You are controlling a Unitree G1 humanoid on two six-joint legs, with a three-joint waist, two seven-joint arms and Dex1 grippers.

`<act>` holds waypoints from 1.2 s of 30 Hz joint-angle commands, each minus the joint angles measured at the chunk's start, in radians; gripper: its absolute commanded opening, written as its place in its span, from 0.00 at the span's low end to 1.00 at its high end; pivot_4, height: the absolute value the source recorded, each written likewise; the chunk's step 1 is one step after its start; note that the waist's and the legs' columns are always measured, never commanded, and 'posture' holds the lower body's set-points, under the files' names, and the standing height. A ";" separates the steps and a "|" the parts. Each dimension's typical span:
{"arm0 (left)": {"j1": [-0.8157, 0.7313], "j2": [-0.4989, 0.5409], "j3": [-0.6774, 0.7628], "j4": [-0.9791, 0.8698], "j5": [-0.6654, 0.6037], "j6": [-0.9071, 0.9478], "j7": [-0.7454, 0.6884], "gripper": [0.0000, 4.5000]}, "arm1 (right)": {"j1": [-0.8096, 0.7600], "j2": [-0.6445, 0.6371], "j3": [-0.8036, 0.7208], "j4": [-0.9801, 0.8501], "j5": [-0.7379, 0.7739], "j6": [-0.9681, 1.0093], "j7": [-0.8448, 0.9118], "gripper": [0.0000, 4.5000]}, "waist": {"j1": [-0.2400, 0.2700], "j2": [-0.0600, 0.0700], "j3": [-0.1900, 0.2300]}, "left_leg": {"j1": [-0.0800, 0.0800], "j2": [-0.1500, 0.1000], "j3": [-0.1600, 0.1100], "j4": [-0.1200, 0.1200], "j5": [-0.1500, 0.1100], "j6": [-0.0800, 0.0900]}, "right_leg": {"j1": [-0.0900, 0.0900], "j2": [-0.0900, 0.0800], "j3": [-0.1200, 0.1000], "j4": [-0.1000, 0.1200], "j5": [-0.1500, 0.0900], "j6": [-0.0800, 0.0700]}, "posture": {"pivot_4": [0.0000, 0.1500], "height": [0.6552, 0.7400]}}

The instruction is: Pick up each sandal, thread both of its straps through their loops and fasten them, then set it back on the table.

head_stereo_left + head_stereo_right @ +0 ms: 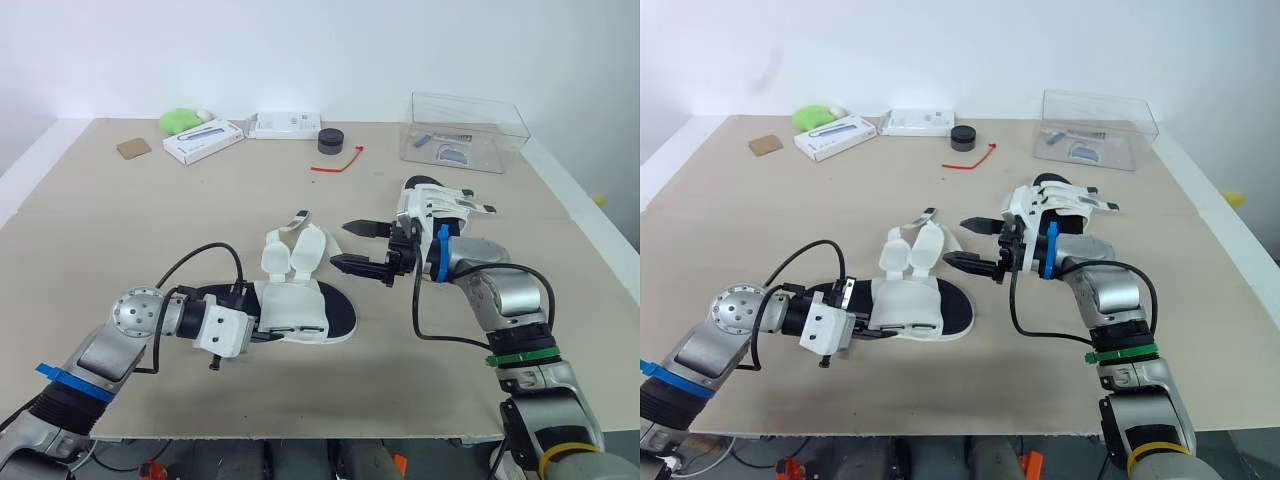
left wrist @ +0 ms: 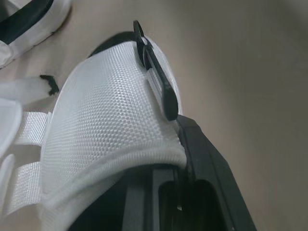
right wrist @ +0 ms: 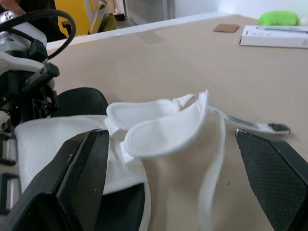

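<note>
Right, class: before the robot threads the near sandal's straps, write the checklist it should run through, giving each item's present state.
1. The left hand grips the near sandal: ok.
2. The right hand is open: ok.
3. The straps lie loose, facing the right hand: ok.
4. The loop is exposed: ok.
5. The straps are threaded: not ok.
6. The second sandal is fastened: cannot tell.

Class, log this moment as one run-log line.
left gripper: at near sandal, mesh upper | right gripper: open, facing its unfastened straps | second sandal: on table behind right gripper
</note>
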 commanded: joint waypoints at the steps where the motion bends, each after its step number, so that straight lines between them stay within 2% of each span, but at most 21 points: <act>1: -0.002 0.021 0.020 0.020 -0.005 -0.035 -0.022 0.02 | 0.006 -0.012 -0.013 -0.059 0.010 -0.007 0.004 1.00 | 0.000 0.000 0.000 | 0.000 0.000 0.000 0.000 0.000 0.000 | 0.000 0.000 0.000 0.000 0.000 0.000 | 1.00 1.00; 31: 0.110 0.051 0.026 -0.110 -0.010 0.089 -0.018 0.02 | 0.020 -0.003 0.015 -0.050 -0.018 -0.040 0.028 1.00 | -0.001 0.000 0.000 | 0.001 0.002 0.000 0.000 0.000 0.000 | 0.000 0.002 0.000 0.000 -0.001 0.000 | 1.00 1.00; 32: 0.111 0.055 0.025 -0.113 -0.012 0.095 -0.022 0.15 | 0.021 -0.002 0.017 -0.049 -0.020 -0.043 0.029 1.00 | -0.001 0.000 0.000 | 0.001 0.002 0.000 0.000 0.000 0.000 | 0.000 0.002 0.000 0.000 -0.001 -0.001 | 1.00 1.00; 33: 0.113 0.064 0.027 -0.120 -0.024 0.118 -0.029 0.15 | 0.022 -0.001 0.018 -0.048 -0.021 -0.045 0.030 1.00 | -0.001 0.000 0.000 | 0.001 0.002 0.000 0.000 0.000 0.000 | 0.000 0.002 0.000 0.000 -0.001 -0.001 | 1.00 1.00; 34: 0.116 0.070 0.030 -0.126 -0.033 0.136 -0.034 0.24 | 0.022 0.000 0.018 -0.048 -0.022 -0.046 0.030 1.00 | -0.001 0.000 0.000 | 0.001 0.002 0.000 0.000 0.000 0.000 | 0.000 0.002 0.000 0.001 -0.001 -0.001 | 1.00 1.00; 35: 0.116 0.084 0.047 -0.166 -0.102 0.243 -0.042 0.38 | 0.026 -0.001 0.020 -0.049 -0.023 -0.049 0.032 1.00 | -0.001 0.000 0.000 | 0.001 0.002 0.000 0.000 0.000 0.000 | 0.000 0.002 0.000 0.001 -0.001 -0.001 | 1.00 1.00; 36: 0.114 0.114 0.065 -0.210 -0.185 0.376 -0.059 0.41 | 0.030 -0.002 0.020 -0.051 -0.023 -0.051 0.035 1.00 | -0.001 0.000 0.000 | 0.001 0.002 0.000 0.000 0.000 0.000 | 0.000 0.002 0.000 0.001 -0.001 -0.001 | 1.00 1.00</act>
